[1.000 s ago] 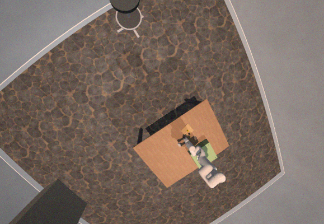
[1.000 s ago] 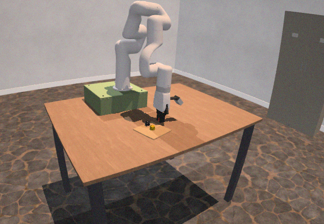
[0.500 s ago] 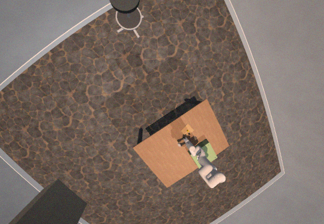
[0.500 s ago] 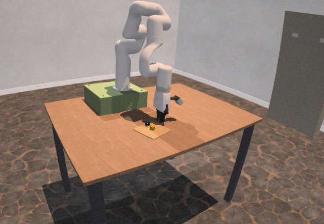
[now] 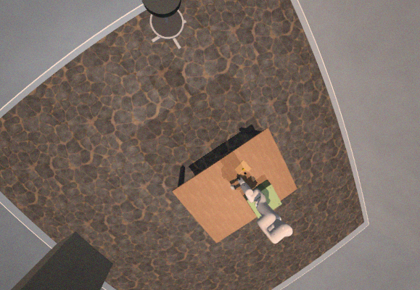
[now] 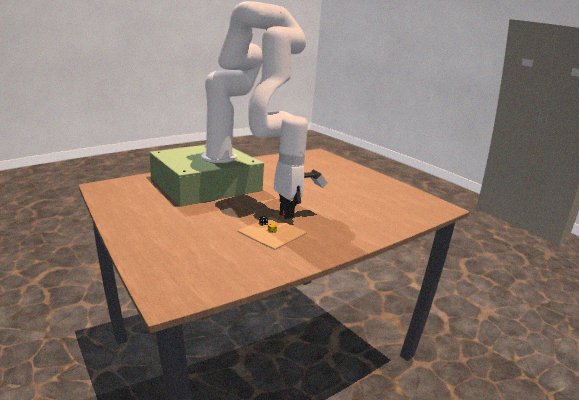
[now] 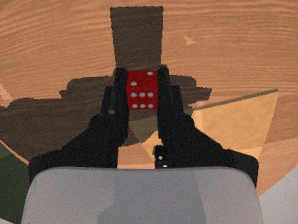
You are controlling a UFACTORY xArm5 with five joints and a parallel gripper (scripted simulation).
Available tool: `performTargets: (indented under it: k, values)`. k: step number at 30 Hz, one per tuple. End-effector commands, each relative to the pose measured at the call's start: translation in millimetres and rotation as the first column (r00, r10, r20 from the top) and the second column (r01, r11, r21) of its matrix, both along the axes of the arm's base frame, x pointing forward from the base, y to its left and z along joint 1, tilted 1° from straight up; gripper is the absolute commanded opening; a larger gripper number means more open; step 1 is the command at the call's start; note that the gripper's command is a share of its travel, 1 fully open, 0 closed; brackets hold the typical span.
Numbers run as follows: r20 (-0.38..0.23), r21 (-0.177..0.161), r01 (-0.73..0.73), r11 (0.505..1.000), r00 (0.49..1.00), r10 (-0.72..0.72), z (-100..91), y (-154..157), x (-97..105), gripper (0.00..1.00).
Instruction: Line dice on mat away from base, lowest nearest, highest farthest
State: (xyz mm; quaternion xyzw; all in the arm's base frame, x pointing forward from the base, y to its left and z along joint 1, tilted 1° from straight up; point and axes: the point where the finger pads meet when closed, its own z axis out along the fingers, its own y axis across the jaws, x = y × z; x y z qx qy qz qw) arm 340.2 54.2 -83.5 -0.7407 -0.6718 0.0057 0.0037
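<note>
My gripper (image 7: 142,83) (image 6: 287,215) is shut on the red die (image 7: 142,95) (image 6: 284,213), low over the table beside the mat. Its two faces seen in the wrist view show six and two pips. Whether it touches the table, I cannot tell. The tan mat (image 5: 247,168) (image 6: 283,240) (image 7: 250,117) lies flat. The yellow die (image 5: 243,169) (image 6: 272,228) stands on it. The black die (image 5: 245,173) (image 6: 263,220) (image 7: 161,156) stands at the mat's edge on the base side; a finger partly hides it in the wrist view.
The green block (image 5: 274,197) (image 6: 219,182) under the arm's base stands at the table's rear edge. The wrist camera on its mount is fixed to the arm, to the right of the gripper in the exterior view.
</note>
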Motion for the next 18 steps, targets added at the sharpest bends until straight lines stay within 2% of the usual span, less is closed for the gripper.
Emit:
performTargets:
  k: [1,5,14,16,18]
  values:
    - [0.004,0.001,0.0,1.0,1.0,0.0,3.0,0,2,0.15]
    - [0.004,0.001,0.0,1.0,1.0,0.0,19.6,0,2,0.15]
    - [0.004,0.001,0.0,1.0,1.0,0.0,82.4,0,3,0.15]
    - [0.004,0.001,0.0,1.0,1.0,0.0,91.6,0,3,0.15]
    - [0.004,0.001,0.0,1.0,1.0,0.0,91.6,0,3,0.15]
